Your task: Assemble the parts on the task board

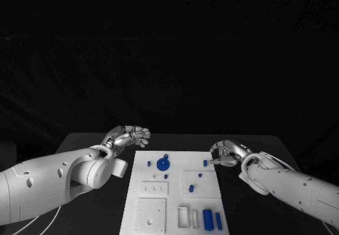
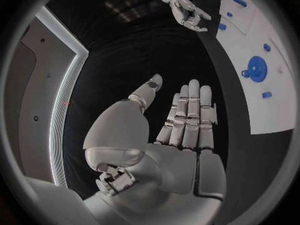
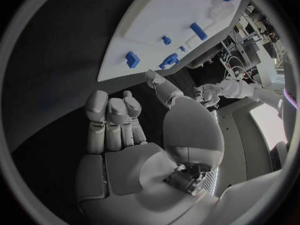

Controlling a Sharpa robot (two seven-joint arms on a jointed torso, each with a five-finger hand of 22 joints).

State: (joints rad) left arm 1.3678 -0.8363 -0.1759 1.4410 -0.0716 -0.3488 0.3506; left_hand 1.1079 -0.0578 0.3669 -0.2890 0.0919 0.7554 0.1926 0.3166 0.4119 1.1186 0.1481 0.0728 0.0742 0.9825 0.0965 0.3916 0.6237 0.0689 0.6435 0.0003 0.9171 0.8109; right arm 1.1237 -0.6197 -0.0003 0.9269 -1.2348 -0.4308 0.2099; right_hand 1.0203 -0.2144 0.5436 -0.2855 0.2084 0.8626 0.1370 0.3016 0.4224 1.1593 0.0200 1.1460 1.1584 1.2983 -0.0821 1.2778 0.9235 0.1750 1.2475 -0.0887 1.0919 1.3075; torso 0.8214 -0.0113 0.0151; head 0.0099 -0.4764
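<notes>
Each robot hand, left [image 1: 129, 135] and right [image 1: 226, 152], hovers empty with fingers loosely curled beside the task board [image 1: 177, 161] at mid-table, its blue parts [image 1: 163, 162] untouched; next probably calls for reaching one

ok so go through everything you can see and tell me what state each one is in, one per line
left hand: holds nothing, off the board's far left corner.
right hand: fingers curled in, nothing in them, at the board's right edge.
task board: flat on the table, untouched.
round blue part: lying on the board's far end.
large blue part: lying at the board's near end.
</notes>
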